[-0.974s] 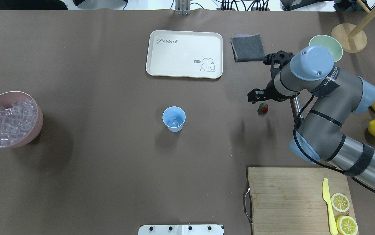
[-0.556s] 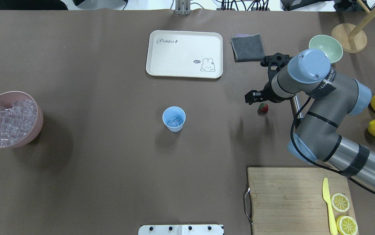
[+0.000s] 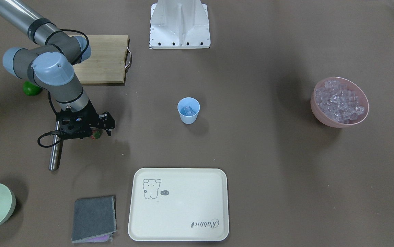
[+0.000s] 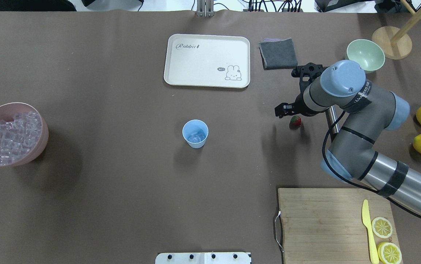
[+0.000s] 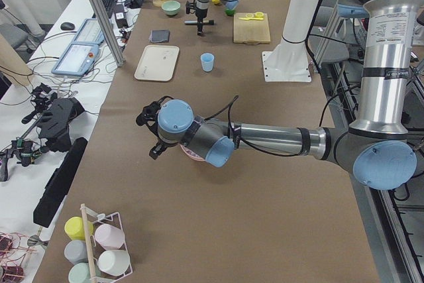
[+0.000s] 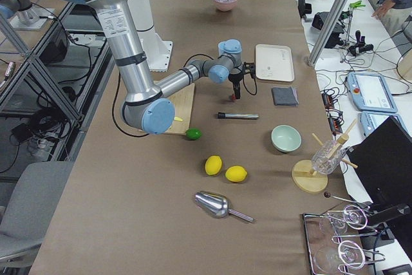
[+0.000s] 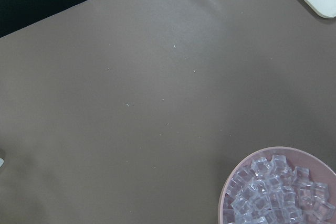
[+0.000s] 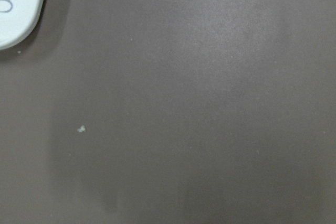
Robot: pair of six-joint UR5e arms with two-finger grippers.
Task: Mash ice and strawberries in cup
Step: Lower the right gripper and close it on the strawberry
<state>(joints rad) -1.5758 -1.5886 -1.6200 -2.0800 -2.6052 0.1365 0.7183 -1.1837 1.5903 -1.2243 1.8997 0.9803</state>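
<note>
Strawberry lies on the brown table, right of the light-blue cup that stands mid-table with a few pieces of ice inside, both where they were a second ago. Right gripper, with nothing visibly in its grasp, hangs just above the fruit after the arm's wrist swung slightly nearer and leftward; how wide its jaws stand cannot be made out. Left gripper, seen only from the table's end, hovers over the pink bowl at far left, its opening likewise impossible to judge.
</note>
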